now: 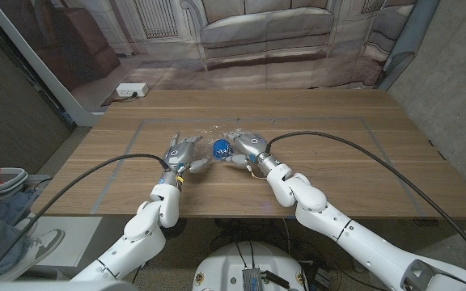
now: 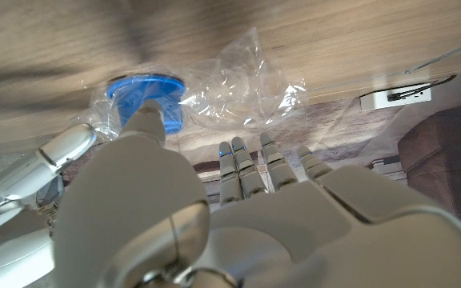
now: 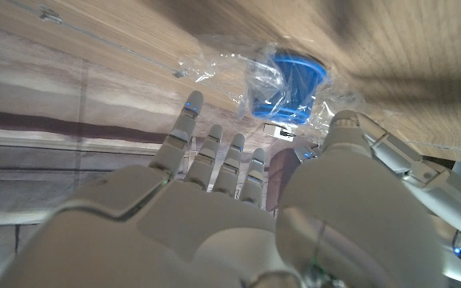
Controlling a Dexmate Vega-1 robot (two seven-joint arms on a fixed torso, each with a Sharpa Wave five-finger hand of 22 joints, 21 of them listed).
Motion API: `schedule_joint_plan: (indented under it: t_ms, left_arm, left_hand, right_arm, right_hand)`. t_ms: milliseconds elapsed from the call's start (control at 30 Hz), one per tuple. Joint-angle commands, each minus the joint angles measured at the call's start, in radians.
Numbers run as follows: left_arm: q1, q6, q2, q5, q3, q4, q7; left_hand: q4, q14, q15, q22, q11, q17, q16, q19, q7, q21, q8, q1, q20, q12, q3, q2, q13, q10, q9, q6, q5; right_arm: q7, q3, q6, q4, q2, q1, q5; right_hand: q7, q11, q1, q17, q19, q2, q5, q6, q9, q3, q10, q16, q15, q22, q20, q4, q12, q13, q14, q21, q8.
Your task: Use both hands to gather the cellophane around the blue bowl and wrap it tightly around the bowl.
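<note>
Blue bowl (image 1: 220,147) half hidden between left hand (image 1: 181,151) and right hand (image 1: 245,145); both hands spread, gripping nothing. Cellophane (image 2: 238,84) edges faint. Wooden table (image 1: 362,170) bare beyond.

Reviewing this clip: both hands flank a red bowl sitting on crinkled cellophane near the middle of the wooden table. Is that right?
Not quite: the bowl is blue, not red, as the head view and both wrist views show. The rest holds: the left hand and right hand flank it on the crinkled cellophane near the middle of the wooden table.
</note>
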Motion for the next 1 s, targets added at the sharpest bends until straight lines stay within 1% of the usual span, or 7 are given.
schedule_joint_plan:
  t_ms: [33, 367, 467, 600, 733, 867, 1000]
  left_arm:
    - [-0.002, -0.043, -0.006, -0.006, 0.006, 0.042, 0.051]
    - [-0.02, -0.076, -0.008, -0.018, 0.009, 0.053, 0.055]
    - [-0.028, -0.088, -0.013, -0.021, 0.013, 0.063, 0.062]
    - [-0.033, -0.103, -0.02, -0.032, 0.016, 0.073, 0.066]
    - [-0.037, -0.115, -0.023, -0.038, 0.018, 0.082, 0.068]
    - [-0.04, -0.113, -0.025, -0.038, 0.022, 0.084, 0.061]
    - [-0.043, -0.114, -0.027, -0.039, 0.026, 0.09, 0.056]
  left_hand:
    - [-0.011, 0.017, -0.006, 0.001, 0.001, 0.0, 0.01, 0.011, 0.0, 0.01, 0.005, 0.02, -0.001, 0.006, 0.007, 0.006, 0.0, 0.01, 0.001, 0.012, 0.01]
    - [-0.02, 0.02, -0.009, 0.0, -0.014, 0.0, 0.008, 0.018, -0.011, 0.012, -0.001, 0.043, -0.002, -0.003, 0.019, 0.022, -0.002, -0.003, 0.001, 0.007, 0.01]
    - [-0.023, 0.021, -0.011, 0.0, -0.024, 0.0, 0.007, 0.021, -0.019, 0.012, -0.002, 0.049, 0.0, -0.004, 0.022, 0.026, -0.002, -0.003, 0.001, 0.007, 0.01]
    - [-0.027, 0.031, -0.015, -0.001, -0.044, 0.0, 0.009, 0.026, -0.045, 0.014, 0.002, 0.058, -0.001, -0.003, 0.026, 0.032, -0.004, 0.005, 0.0, 0.025, 0.009]
    - [-0.029, 0.044, -0.014, -0.001, -0.058, 0.0, 0.012, 0.032, -0.058, 0.015, 0.006, 0.063, -0.002, 0.001, 0.029, 0.036, -0.005, 0.021, 0.0, 0.042, 0.009]
    - [-0.03, 0.049, -0.017, -0.001, -0.057, 0.001, 0.013, 0.035, -0.056, 0.015, 0.008, 0.067, 0.0, 0.005, 0.032, 0.043, -0.006, 0.039, 0.0, 0.052, 0.009]
    - [-0.038, 0.074, -0.025, -0.002, -0.059, 0.0, 0.016, 0.044, -0.075, 0.017, 0.026, 0.082, -0.005, 0.016, 0.039, 0.051, -0.009, 0.087, -0.001, 0.115, 0.007]
  right_arm:
    - [-0.04, -0.021, 0.036, 0.071, -0.006, 0.026, -0.044]
    - [-0.046, -0.024, 0.044, 0.106, -0.001, 0.042, -0.038]
    - [-0.049, -0.026, 0.045, 0.114, 0.001, 0.044, -0.036]
    - [-0.053, -0.03, 0.04, 0.107, 0.004, 0.037, -0.037]
    - [-0.065, -0.031, 0.042, 0.099, 0.002, 0.029, -0.036]
    - [-0.071, -0.03, 0.042, 0.094, 0.001, 0.023, -0.035]
    - [-0.071, -0.03, 0.044, 0.097, 0.002, 0.022, -0.032]
  right_hand:
    - [-0.02, -0.016, 0.033, 0.002, 0.033, 0.006, 0.014, 0.027, 0.003, 0.011, 0.015, 0.012, -0.027, 0.003, -0.023, -0.008, 0.011, 0.003, 0.029, 0.007, 0.012]
    - [-0.031, -0.036, 0.057, 0.005, 0.086, 0.012, 0.019, 0.064, 0.003, 0.016, 0.038, 0.021, -0.051, 0.004, -0.067, -0.006, 0.021, 0.003, 0.063, 0.019, 0.019]
    - [-0.032, -0.043, 0.061, 0.007, 0.098, 0.015, 0.02, 0.074, 0.003, 0.017, 0.052, 0.024, -0.056, 0.005, -0.075, -0.004, 0.027, 0.003, 0.074, 0.021, 0.021]
    - [-0.032, -0.048, 0.065, 0.008, 0.111, 0.016, 0.02, 0.086, 0.003, 0.017, 0.065, 0.026, -0.063, 0.005, -0.087, -0.002, 0.032, 0.002, 0.086, 0.023, 0.022]
    - [-0.032, -0.058, 0.072, 0.01, 0.13, 0.022, 0.02, 0.104, 0.004, 0.019, 0.078, 0.032, -0.075, 0.006, -0.098, 0.0, 0.037, 0.002, 0.108, 0.028, 0.026]
    - [-0.032, -0.065, 0.078, 0.011, 0.149, 0.025, 0.02, 0.121, 0.004, 0.021, 0.093, 0.037, -0.08, 0.007, -0.112, 0.0, 0.043, 0.001, 0.128, 0.033, 0.029]
    - [-0.033, -0.066, 0.083, 0.012, 0.157, 0.028, 0.02, 0.131, 0.004, 0.022, 0.101, 0.04, -0.086, 0.008, -0.12, 0.001, 0.045, 0.001, 0.141, 0.035, 0.03]
